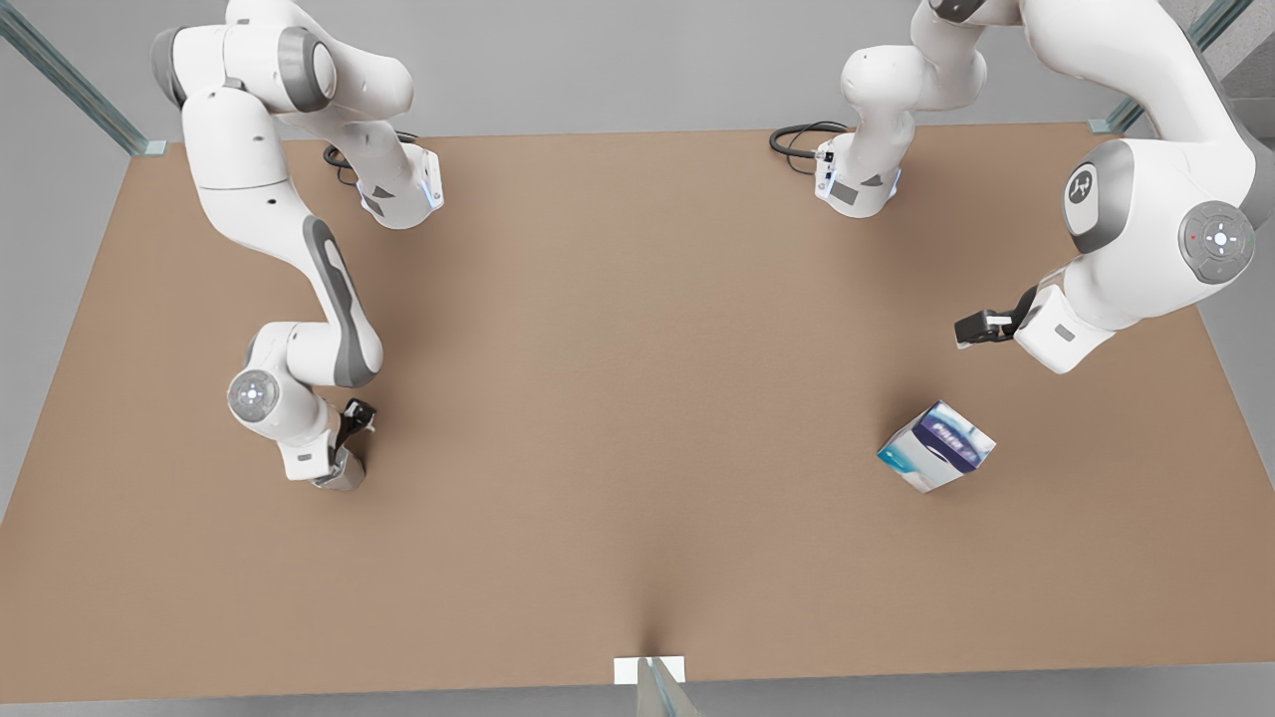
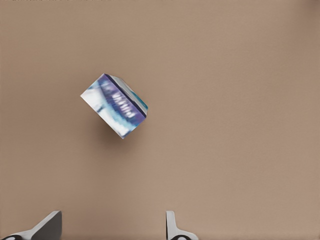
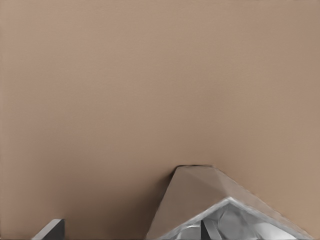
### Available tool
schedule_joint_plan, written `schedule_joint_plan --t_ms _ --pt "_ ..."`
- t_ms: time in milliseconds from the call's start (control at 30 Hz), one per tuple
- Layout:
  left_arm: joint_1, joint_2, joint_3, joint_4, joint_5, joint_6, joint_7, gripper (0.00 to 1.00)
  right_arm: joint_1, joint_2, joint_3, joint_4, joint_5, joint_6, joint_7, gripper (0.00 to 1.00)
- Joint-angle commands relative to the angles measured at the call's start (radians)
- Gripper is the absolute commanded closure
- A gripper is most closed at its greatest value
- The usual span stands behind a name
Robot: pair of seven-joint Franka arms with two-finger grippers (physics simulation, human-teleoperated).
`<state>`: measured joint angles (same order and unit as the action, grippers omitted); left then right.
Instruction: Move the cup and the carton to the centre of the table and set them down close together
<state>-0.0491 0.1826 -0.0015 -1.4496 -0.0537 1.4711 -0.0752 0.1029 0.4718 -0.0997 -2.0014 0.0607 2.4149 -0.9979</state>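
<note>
The table (image 1: pixel 637 398), a plain brown top, fills most of the front view, and its centre is bare, so both things are yet to be brought in.

The carton (image 1: pixel 936 445) lies at the lower right of the front view, turned cornerwise to the table's edges, white with a dark blue panel and teal accents. The left gripper (image 1: pixel 971 329) hangs above and just beyond it, at the right of that frame. In the left wrist view the carton (image 2: pixel 114 105) sits in the upper left, apart from the fingers (image 2: pixel 172 227), which are spread wide with nothing between them. To take it well, I judge the wrist should turn until the pads face two flat sides, then come straight down.

The cup (image 1: pixel 342 476), silvery and faceted, is at the lower left of the front view, right under the right gripper (image 1: pixel 351 438). In the right wrist view the cup (image 3: pixel 225 210) rises at the bottom edge beside a fingertip (image 3: pixel 50 229). Whether those fingers pinch the cup I cannot tell.
</note>
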Motion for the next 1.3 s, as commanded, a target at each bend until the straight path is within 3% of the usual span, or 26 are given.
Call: schedule_joint_plan --t_ms 0,33,67,100,333,433,500,800,933,1000,1100,1167,1267 --pt "0.000 0.000 0.000 0.000 0.000 0.000 0.000 0.00 0.000 0.001 0.000 0.000 0.001 0.000 -0.007 0.00" --pt "0.000 0.000 0.000 0.000 0.000 0.000 0.000 0.00 0.000 0.002 0.000 0.000 0.001 -0.003 -0.011 0.00" --pt "0.000 0.000 0.000 0.000 0.000 0.000 0.000 0.00 0.001 0.002 0.000 0.000 0.001 -0.003 -0.027 0.51" --pt "0.000 0.000 0.000 0.000 0.000 0.000 0.000 0.00 0.001 0.002 0.000 0.000 0.001 -0.005 -0.039 0.79" --pt "0.000 0.006 0.000 -0.002 0.002 0.002 -0.008 0.00 0.001 0.005 -0.017 0.004 0.004 -0.013 -0.041 0.79" --pt "0.000 -0.008 0.000 -0.089 0.000 0.204 -0.491 0.00 0.001 0.007 -0.017 0.006 0.005 -0.011 -0.041 0.79" --pt "0.000 -0.006 0.002 -0.120 -0.005 0.288 -0.607 0.00 0.001 0.007 -0.017 0.007 0.007 -0.011 -0.039 0.79" --pt "0.000 0.009 0.003 -0.147 0.006 0.344 -0.611 0.00 0.024 -0.042 -0.009 0.039 0.007 -0.094 0.061 0.79" --pt "0.002 0.024 0.038 -0.225 0.008 0.477 -0.640 0.00 0.098 -0.028 0.029 0.220 0.005 -0.270 0.392 0.79" --pt "0.003 0.034 0.038 -0.256 0.008 0.515 -0.630 0.00 0.213 0.042 0.041 0.368 0.004 -0.296 0.660 0.79" --pt "0.002 0.057 0.038 -0.282 0.009 0.529 -0.629 0.00 0.439 0.298 0.003 0.812 0.011 -0.496 1.111 0.79" --pt "0.002 0.070 0.038 -0.285 0.008 0.531 -0.632 0.00 0.526 0.508 -0.029 1.110 0.028 -0.496 1.285 0.79" --pt "0.002 0.101 0.038 -0.288 0.008 0.540 -0.635 0.00 0.589 0.671 -0.025 1.257 0.056 -0.335 1.391 0.79"
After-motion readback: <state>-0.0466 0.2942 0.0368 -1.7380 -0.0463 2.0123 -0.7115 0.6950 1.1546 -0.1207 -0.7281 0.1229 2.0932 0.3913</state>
